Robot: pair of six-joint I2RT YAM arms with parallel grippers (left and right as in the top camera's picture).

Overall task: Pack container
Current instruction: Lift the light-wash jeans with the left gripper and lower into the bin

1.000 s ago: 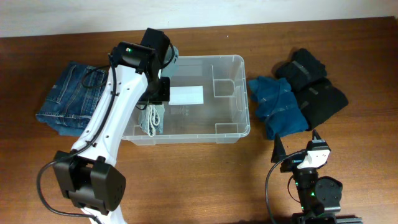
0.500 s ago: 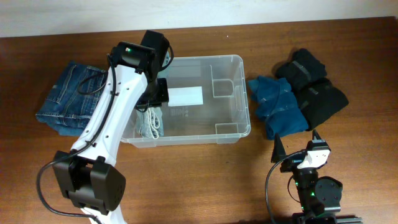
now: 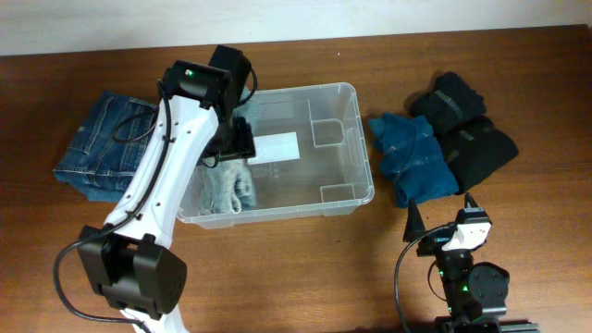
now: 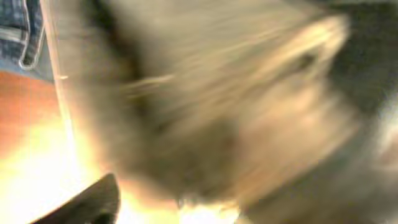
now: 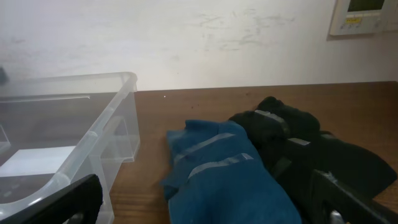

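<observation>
The clear container (image 3: 305,87) stands mid-table with a white label (image 3: 275,146) on its base. A pale grey knitted garment (image 3: 225,190) lies spread in its left front corner. My left gripper (image 3: 235,141) hangs over the container's left half, just behind that garment, open and holding nothing. The left wrist view is a blur of grey cloth (image 4: 236,106) with one dark fingertip (image 4: 90,202) at lower left. My right gripper (image 3: 442,215) rests low at the front right, open and empty, facing the container (image 5: 93,130).
Folded blue jeans (image 3: 102,148) lie left of the container. A blue garment (image 3: 414,157) and black garments (image 3: 467,125) are piled right of it, also in the right wrist view as blue (image 5: 217,168) and black (image 5: 292,143). A wall stands behind the table.
The grey garment hung as a narrow strip from my shut left gripper; now the gripper has opened and the garment lies spread on the container floor. The right arm has not moved.
</observation>
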